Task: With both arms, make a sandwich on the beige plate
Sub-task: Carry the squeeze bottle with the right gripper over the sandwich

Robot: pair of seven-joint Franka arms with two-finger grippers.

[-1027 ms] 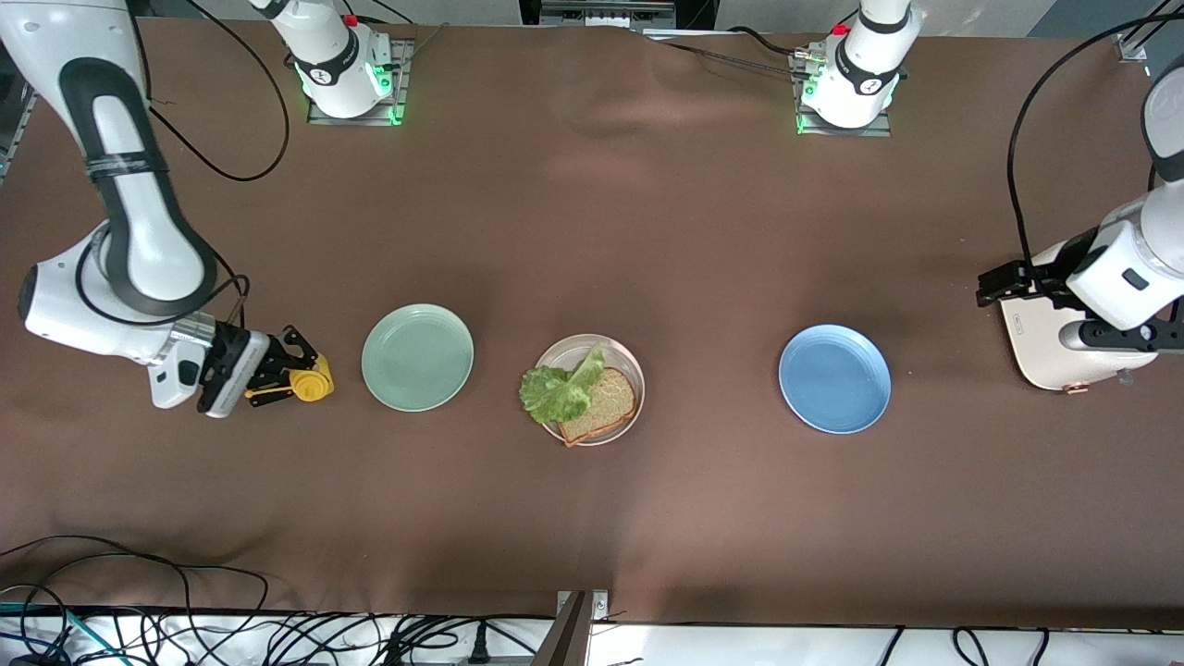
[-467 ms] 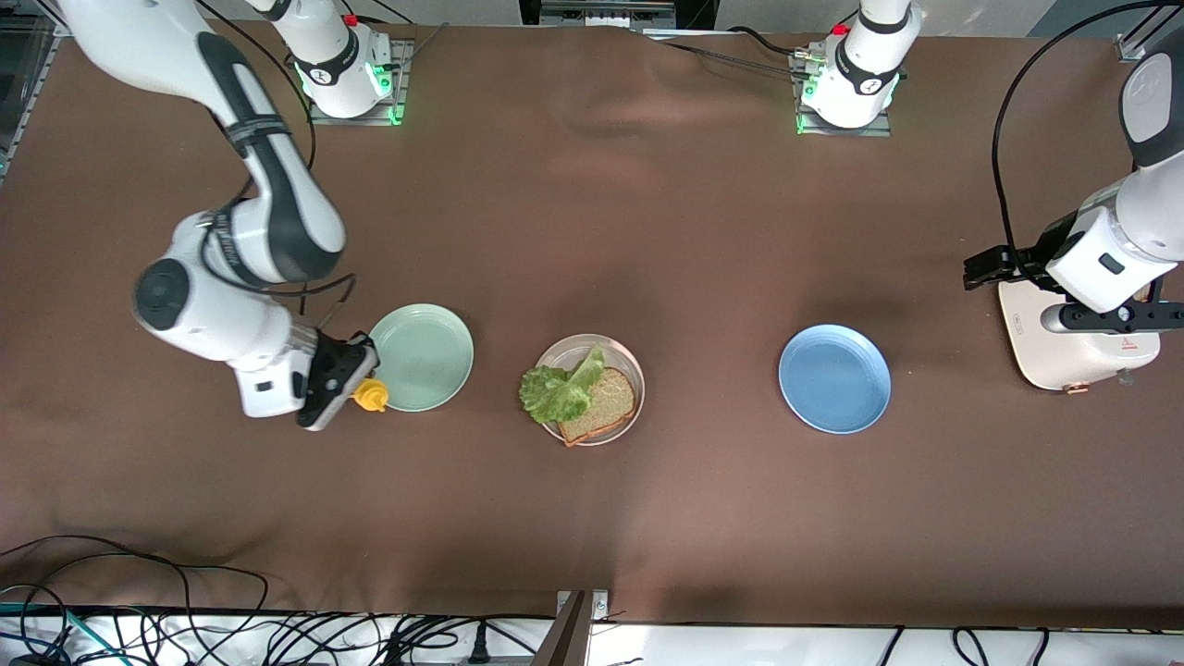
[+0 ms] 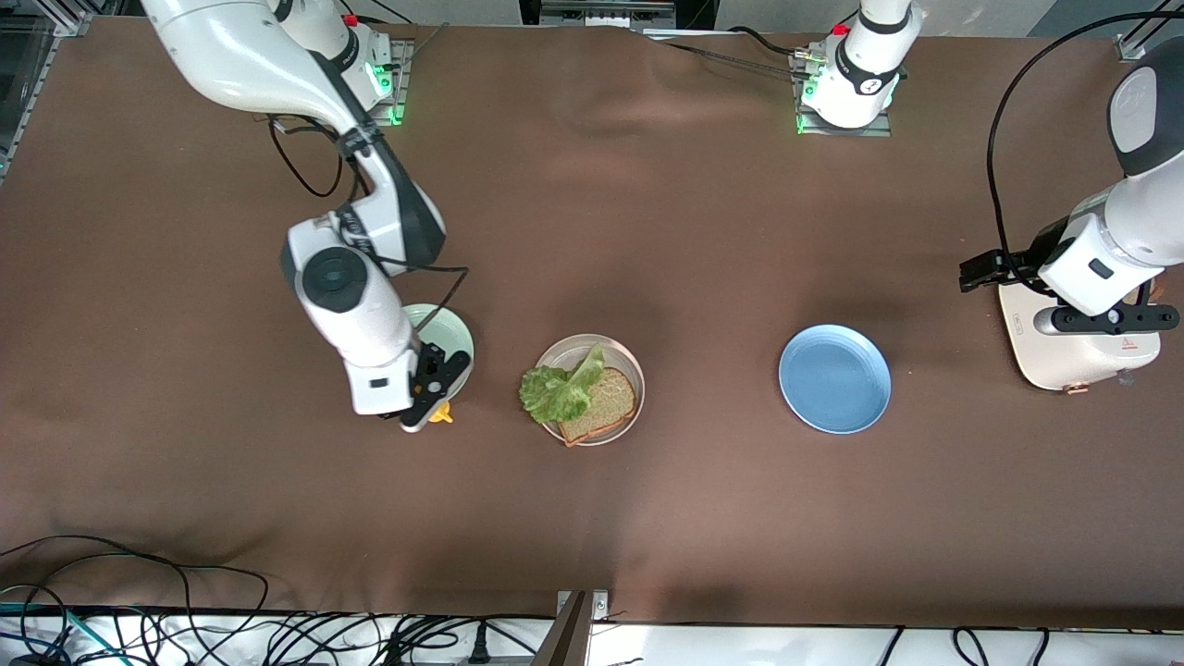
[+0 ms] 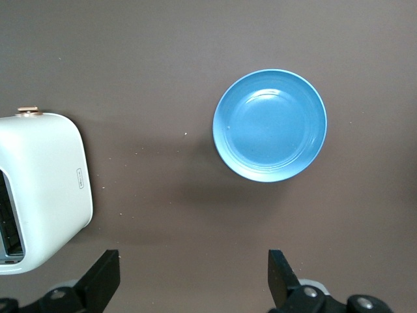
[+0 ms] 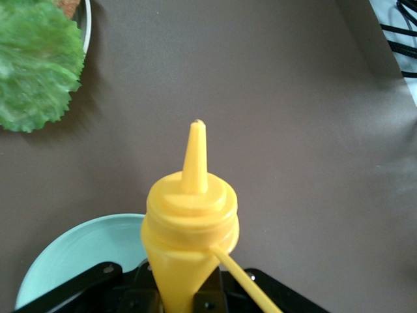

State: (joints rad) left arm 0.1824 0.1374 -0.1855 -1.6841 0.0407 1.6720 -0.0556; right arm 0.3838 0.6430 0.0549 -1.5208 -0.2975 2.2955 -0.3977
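Right gripper (image 3: 433, 404) is up over the mint green plate (image 3: 455, 339), at that plate's edge nearest the front camera. Its fingers are clamped tight on a yellow squeeze bottle (image 5: 190, 228); in the right wrist view the bottle's pointed nozzle sticks straight out ahead of the fingers, with the mint plate under the fingers and bare brown surface (image 3: 647, 231) past the nozzle tip. The bottle's body is mostly hidden by the gripper in the front view, only a yellow bit shows.

Beige plate (image 3: 627, 356) sits mid-surface between the mint plate and the blue plate (image 3: 834, 378), just beside the right fingers toward the left arm's end. On it lies one bread slice (image 3: 606, 404) with a lettuce leaf (image 3: 558, 388) on top, the leaf overhanging the rim on the side facing the right fingers. Probably only one slice there, the leaf covers part of it.

Left gripper (image 3: 990, 270) waits over the white toaster (image 3: 1036, 347) at the left arm's end, fingers spread fully apart and holding nothing. In the left wrist view the blue plate lies well ahead of the fingers, the toaster off beside one finger.
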